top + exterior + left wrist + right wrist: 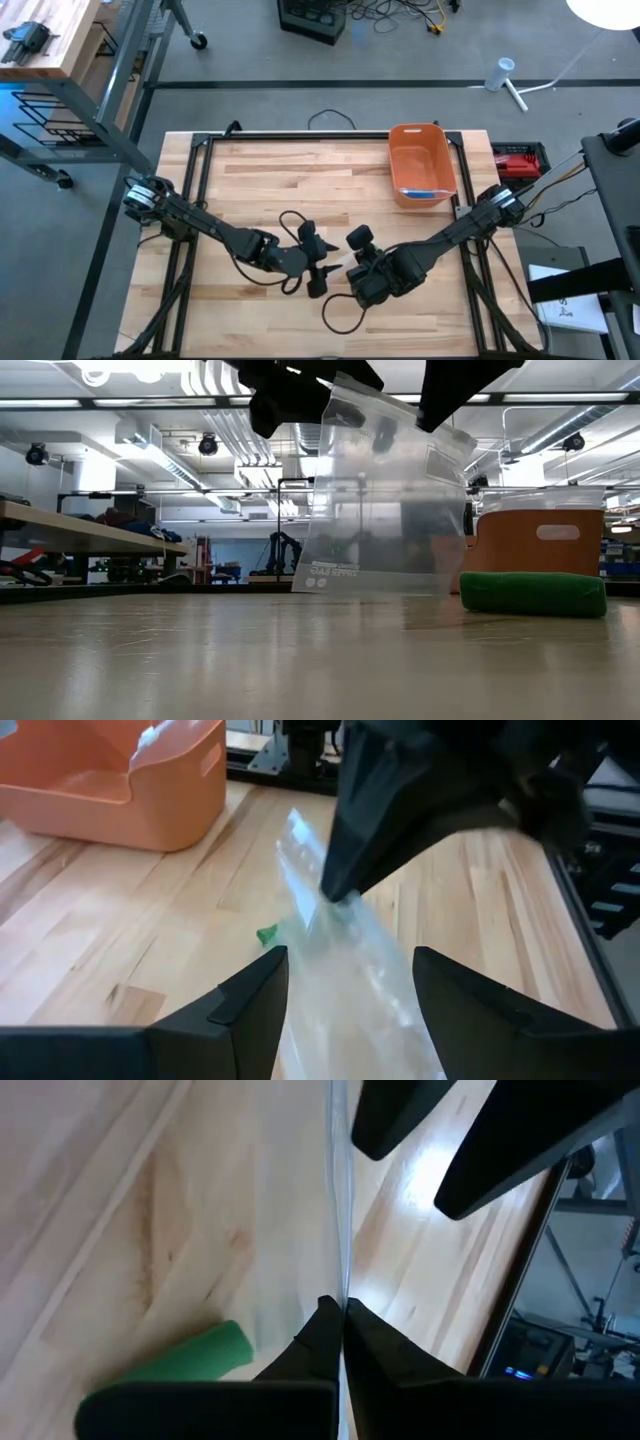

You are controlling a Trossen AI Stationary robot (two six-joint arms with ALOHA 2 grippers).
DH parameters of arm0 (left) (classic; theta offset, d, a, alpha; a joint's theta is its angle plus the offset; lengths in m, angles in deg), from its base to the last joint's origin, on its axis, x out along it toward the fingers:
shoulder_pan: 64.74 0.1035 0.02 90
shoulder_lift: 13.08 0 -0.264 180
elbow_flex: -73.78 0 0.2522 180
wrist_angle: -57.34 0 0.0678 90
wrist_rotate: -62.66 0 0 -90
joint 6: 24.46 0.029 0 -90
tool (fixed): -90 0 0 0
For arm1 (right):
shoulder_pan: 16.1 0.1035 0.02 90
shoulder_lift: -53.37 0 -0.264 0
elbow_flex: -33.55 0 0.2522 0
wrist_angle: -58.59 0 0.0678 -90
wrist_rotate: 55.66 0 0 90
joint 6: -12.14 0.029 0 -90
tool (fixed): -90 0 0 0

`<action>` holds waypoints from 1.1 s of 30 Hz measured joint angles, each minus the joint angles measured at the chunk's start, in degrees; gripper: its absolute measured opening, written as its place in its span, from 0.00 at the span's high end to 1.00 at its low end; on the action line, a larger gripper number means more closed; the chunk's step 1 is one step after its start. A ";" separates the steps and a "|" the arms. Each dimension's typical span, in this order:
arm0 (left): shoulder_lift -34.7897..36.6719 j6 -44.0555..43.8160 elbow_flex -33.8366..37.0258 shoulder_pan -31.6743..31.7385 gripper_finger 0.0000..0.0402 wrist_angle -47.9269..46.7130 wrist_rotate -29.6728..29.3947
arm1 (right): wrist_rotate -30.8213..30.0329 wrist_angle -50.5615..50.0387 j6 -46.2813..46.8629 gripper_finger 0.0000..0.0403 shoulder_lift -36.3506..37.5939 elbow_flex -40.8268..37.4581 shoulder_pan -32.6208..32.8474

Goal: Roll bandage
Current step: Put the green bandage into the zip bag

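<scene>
A clear zip bag (pixel 380 510) hangs upright over the middle of the table, between my two grippers. My right gripper (pixel 342 1312) is shut on its top edge, near the upper right corner in the low view. My left gripper (pixel 350 990) is open at the bag's upper left corner (pixel 325 405), with both fingers on the same side of the film. A rolled green bandage (pixel 533 592) lies on its side on the wood to the right of the bag, and the right wrist view also shows this roll (pixel 170 1365). In the high view the arms hide it. My left gripper has the bag's film (pixel 350 960) beside its spread fingers (pixel 250 1010); I cannot tell whether either finger touches it. My right gripper pinches the bag's top edge (pixel 338 1275) between its two shut fingertips, slanting down from above. The bag hangs below them, upright; I cannot tell whether its lower edge (pixel 370 588) rests on the table.
An orange bin (pixel 422 165) stands at the far right of the table, behind the bandage in the low view. Black cables (pixel 290 222) loop over the wood near both arms. Bare wood lies toward the near and left edges.
</scene>
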State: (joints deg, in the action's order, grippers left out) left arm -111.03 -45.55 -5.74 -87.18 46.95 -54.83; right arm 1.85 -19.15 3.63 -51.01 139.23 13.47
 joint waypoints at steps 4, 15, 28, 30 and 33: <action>-0.02 0.00 0.06 0.00 0.50 -1.36 0.00 | 0.11 -0.05 0.46 1.00 0.00 0.21 -0.23; -0.02 0.74 0.21 0.00 0.54 0.32 0.00 | 7.27 0.14 1.61 1.00 -0.07 0.99 -2.36; -0.17 1.06 0.24 0.05 0.45 -0.92 0.02 | 10.49 0.43 5.33 1.00 -0.35 1.80 -4.01; -0.17 1.04 0.28 0.11 0.45 -2.09 -0.09 | 10.46 0.36 6.34 1.00 -0.31 2.31 -4.01; -0.19 1.07 0.35 0.15 0.46 -3.21 -0.39 | 10.49 0.36 6.99 1.00 -0.31 2.64 -3.99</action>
State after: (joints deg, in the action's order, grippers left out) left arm -111.22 -44.47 -5.39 -87.02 43.75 -55.22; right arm 12.34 -18.79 10.62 -51.32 141.88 9.48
